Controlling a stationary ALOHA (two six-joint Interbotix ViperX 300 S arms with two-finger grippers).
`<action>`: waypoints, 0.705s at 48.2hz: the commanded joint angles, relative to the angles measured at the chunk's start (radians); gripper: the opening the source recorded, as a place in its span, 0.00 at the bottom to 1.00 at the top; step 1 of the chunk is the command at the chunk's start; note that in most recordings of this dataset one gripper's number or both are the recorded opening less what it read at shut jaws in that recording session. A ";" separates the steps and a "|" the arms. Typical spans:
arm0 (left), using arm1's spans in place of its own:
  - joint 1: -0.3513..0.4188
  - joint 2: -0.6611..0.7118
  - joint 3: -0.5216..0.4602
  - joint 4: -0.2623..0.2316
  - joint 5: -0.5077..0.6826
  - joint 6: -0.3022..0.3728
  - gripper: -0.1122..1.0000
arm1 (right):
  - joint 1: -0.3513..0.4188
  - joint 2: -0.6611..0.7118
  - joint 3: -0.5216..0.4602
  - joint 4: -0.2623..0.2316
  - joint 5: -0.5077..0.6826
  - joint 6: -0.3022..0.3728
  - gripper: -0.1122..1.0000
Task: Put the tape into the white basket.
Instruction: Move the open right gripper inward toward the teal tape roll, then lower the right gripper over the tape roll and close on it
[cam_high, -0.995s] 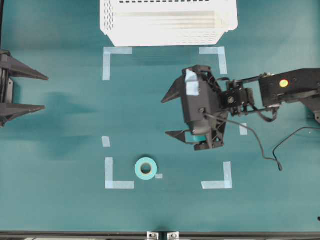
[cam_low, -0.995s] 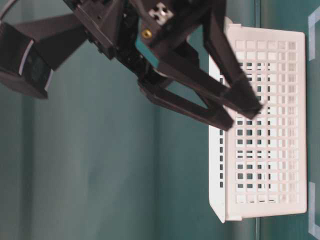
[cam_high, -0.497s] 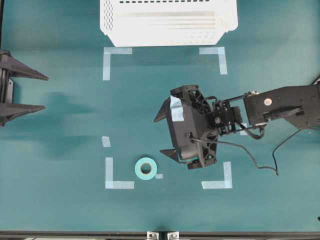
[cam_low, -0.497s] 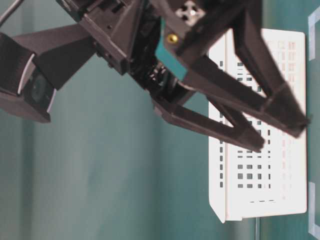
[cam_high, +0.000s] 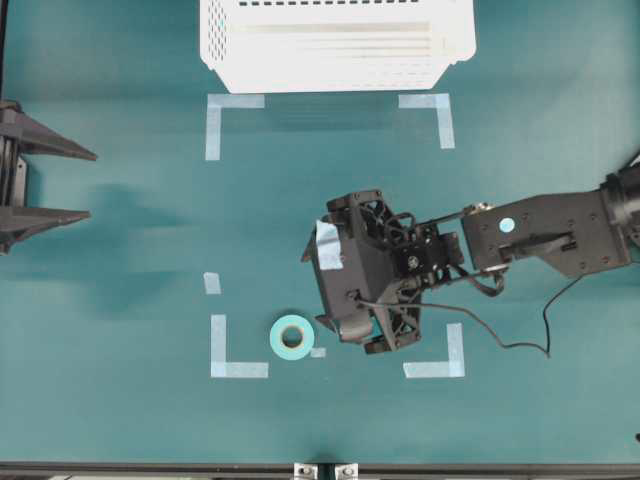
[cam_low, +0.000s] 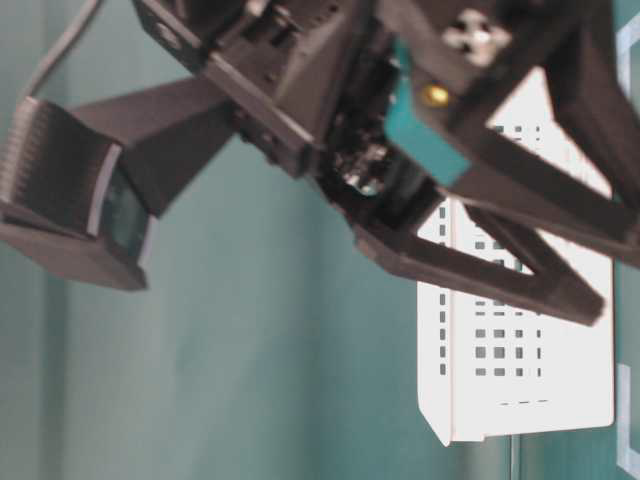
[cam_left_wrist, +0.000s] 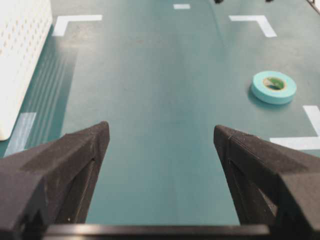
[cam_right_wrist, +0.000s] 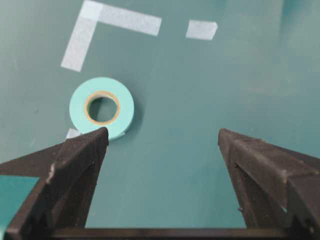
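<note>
I see the tape (cam_high: 292, 337) lying flat, hole facing up; my right gripper (cam_high: 312, 285) hangs spread wide beside it, grasping nothing.

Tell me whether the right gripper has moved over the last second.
Yes. In the overhead view the right gripper has slid down-left, away from the basket and toward the tape, jaws open.

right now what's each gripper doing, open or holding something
left gripper: open, holding nothing
right gripper: open, empty, near the small teal-green ring-shaped tape roll
</note>
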 joint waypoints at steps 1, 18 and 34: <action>-0.003 0.015 -0.012 0.002 -0.008 -0.002 0.45 | 0.005 -0.002 -0.029 0.000 -0.005 0.000 0.96; -0.003 0.015 -0.012 0.002 -0.008 -0.002 0.45 | 0.023 0.063 -0.061 -0.002 -0.003 0.000 0.96; -0.003 0.015 -0.011 0.003 -0.008 -0.002 0.45 | 0.060 0.123 -0.098 -0.002 -0.003 0.000 0.96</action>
